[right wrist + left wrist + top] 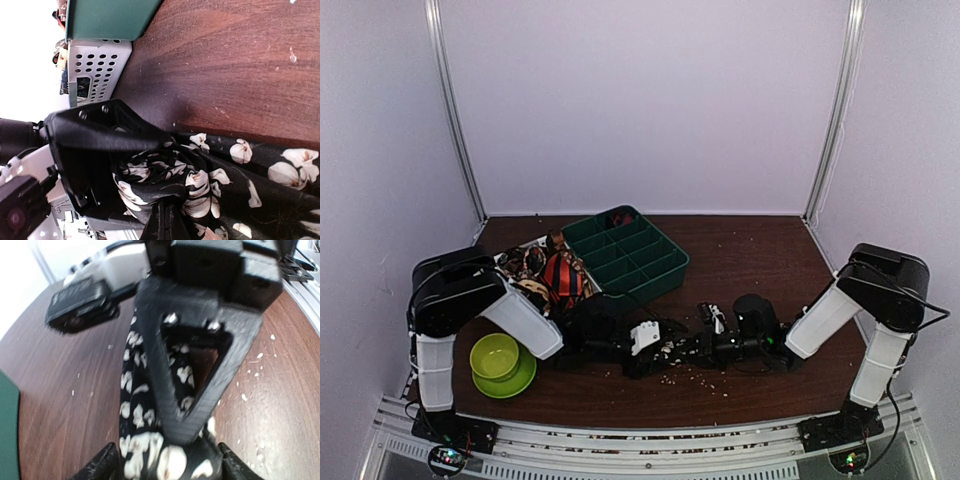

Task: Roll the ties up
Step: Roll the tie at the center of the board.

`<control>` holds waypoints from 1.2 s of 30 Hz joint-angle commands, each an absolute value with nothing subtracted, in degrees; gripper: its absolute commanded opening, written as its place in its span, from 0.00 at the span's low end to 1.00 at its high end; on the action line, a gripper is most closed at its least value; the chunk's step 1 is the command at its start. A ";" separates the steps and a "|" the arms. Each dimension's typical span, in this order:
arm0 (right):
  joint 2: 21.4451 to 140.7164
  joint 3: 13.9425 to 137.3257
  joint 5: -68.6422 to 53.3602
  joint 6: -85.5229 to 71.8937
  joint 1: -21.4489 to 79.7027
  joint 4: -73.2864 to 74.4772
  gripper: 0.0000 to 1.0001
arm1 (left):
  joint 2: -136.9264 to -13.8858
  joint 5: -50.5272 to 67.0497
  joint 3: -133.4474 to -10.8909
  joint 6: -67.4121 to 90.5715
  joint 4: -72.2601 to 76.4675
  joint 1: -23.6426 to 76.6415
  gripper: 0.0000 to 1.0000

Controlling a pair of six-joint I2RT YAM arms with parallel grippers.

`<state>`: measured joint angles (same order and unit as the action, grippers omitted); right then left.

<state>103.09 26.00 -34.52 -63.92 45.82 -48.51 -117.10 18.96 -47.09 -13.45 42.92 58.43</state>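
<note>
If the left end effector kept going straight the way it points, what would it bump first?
The black flowered tie, lying between the open fingers of the left end effector; just behind it, probably the right end effector gripping that tie.

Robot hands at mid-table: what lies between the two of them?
The black flowered tie, bunched up between the left hand and the right hand; both wrist views show it clearly.

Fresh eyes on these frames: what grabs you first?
The black flower-spotted tie, partly rolled at the table's front centre, with both arms meeting on it: the right pincer is shut on the fabric and the left pincer straddles it. Next, the dark green divided tray at the back and the lime bowl beside the left arm's base.
</note>
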 commanded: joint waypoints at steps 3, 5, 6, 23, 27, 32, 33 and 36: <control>104.12 25.33 -33.46 -63.66 45.44 -39.67 0.00 | -118.24 20.72 -48.58 -16.96 43.71 59.15 0.49; 103.37 25.32 -34.00 -63.56 45.47 -40.26 0.00 | -118.10 21.81 -48.56 -16.05 42.82 59.15 0.35; 102.21 25.12 -34.23 -63.28 45.51 -40.82 0.00 | -118.06 22.53 -48.71 -15.56 41.89 59.15 0.31; 95.12 33.61 -29.01 -46.99 41.57 -12.66 0.24 | -114.12 26.09 -52.32 -7.32 22.17 56.61 0.26; 96.47 32.36 -27.41 -45.97 41.57 -11.40 0.23 | -112.29 25.21 -51.98 -5.43 20.10 56.48 0.28; 97.74 29.96 -27.14 -46.35 41.57 -12.43 0.22 | -109.70 25.31 -51.12 -3.08 19.26 56.21 0.30; 97.55 29.41 -27.20 -46.54 41.57 -12.74 0.22 | -109.16 25.19 -51.15 -2.69 18.91 56.17 0.30; 96.16 27.68 -27.45 -47.21 41.65 -13.40 0.22 | -109.46 24.30 -52.74 -2.20 15.34 56.16 0.30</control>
<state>95.37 31.83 -30.09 -47.24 41.76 -19.90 -110.98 25.43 -52.16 -4.38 21.87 56.93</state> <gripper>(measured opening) 0.219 0.302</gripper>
